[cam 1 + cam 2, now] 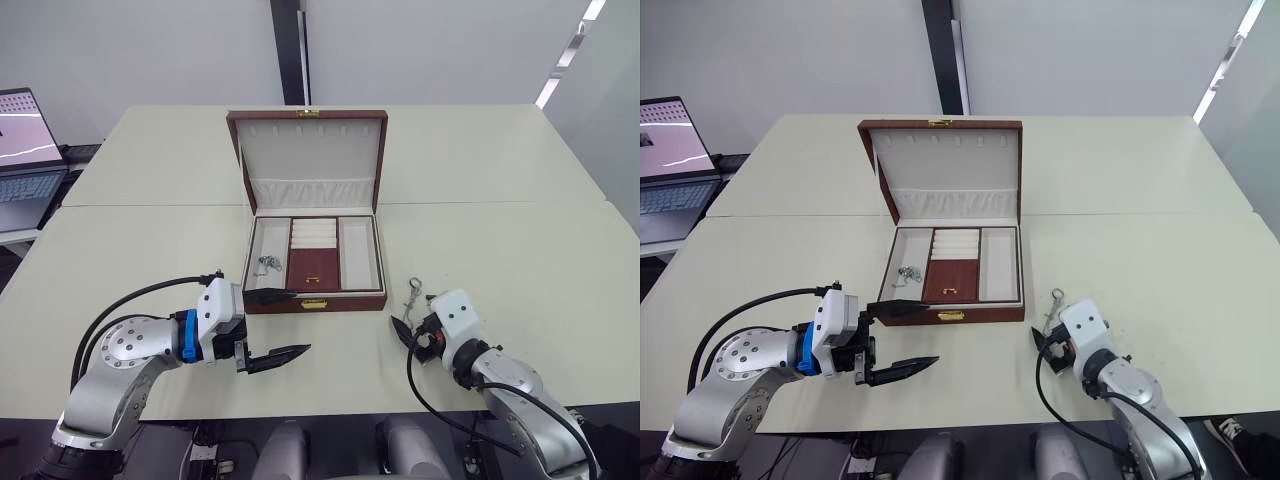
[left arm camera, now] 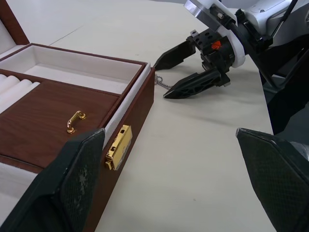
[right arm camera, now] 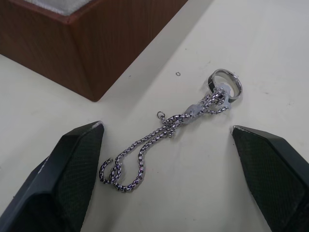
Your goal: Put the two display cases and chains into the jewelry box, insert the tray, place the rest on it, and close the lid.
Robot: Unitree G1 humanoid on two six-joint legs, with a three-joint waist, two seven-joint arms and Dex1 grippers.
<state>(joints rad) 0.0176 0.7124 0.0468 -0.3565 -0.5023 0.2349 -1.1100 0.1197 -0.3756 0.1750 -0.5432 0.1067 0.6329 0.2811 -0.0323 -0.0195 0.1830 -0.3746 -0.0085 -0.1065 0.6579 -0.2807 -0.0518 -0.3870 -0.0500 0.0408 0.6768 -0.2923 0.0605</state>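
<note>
Progress looks well past the halfway mark, judging by how things lie. The tray [image 1: 313, 254] already sits inside the jewelry box [image 1: 314, 299], its brown centre panel with the gold knob showing between the cream side compartments. No display cases are on view, so they are presumably beneath the tray, though that cannot be confirmed. One silvery piece [image 1: 266, 265] lies in the tray's side compartment nearest the left gripper. The lid [image 1: 310, 155] stands open behind the box, cream lining and gathered pocket facing forward.

What appears left: one chain [image 3: 166, 126] lies on the table [image 1: 520, 240] just beside the box's front corner on the right arm's side, outside the box. It is a thin silvery box-link strand, loosely doubled over itself, with a ring [image 3: 225, 83] at the end farther from the right gripper and a small clear tag near that ring. It would need placing on the tray, then the lid shutting.

The right gripper [image 3: 166, 174] hovers low over the table with its fingers spread wide on either side of the chain, grasping nothing. The left gripper [image 1: 273, 330] waits just in front of the box's clasp [image 2: 119, 146], fingers likewise parted and empty.
</note>
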